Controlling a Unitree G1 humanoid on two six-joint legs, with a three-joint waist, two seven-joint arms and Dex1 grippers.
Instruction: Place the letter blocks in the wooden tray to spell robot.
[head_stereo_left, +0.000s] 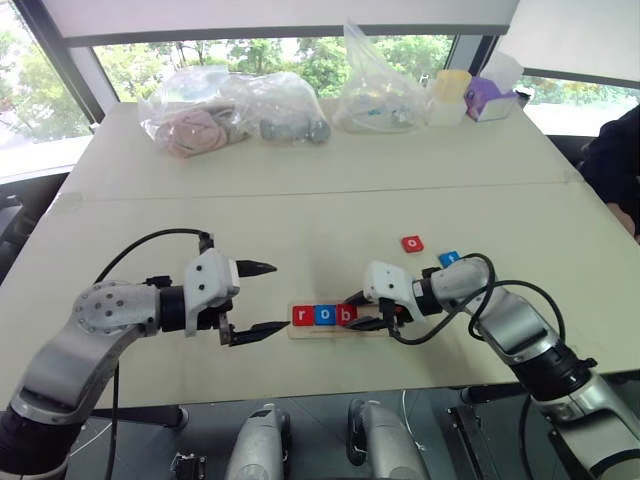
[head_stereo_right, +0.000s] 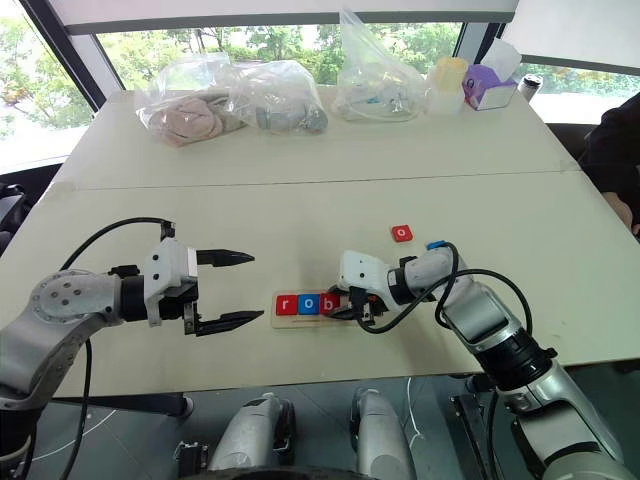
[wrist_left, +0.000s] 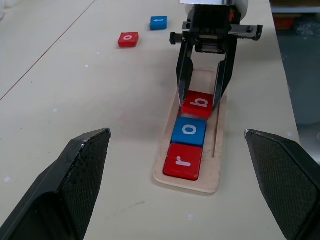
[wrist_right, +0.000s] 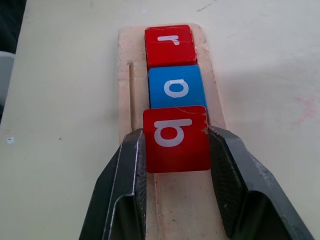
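The right gripper (wrist_right: 176, 150) pinched the red b block (wrist_right: 176, 138) over the wooden tray (wrist_left: 218, 150), while the left gripper (head_stereo_left: 258, 300) gaped wide beside that tray.

Hidden and cut-off parts

The right pincer (head_stereo_left: 366, 309) covers the right end of the wooden tray (head_stereo_left: 296, 329), and its arm hides part of the blue tile (head_stereo_left: 449, 258), whose letter is too small to read. A person's sleeve (head_stereo_left: 615, 165) is cut by the picture's edge. The contents of the plastic bags (head_stereo_left: 225, 110) on the desk (head_stereo_left: 300, 210) are too blurred to tell.
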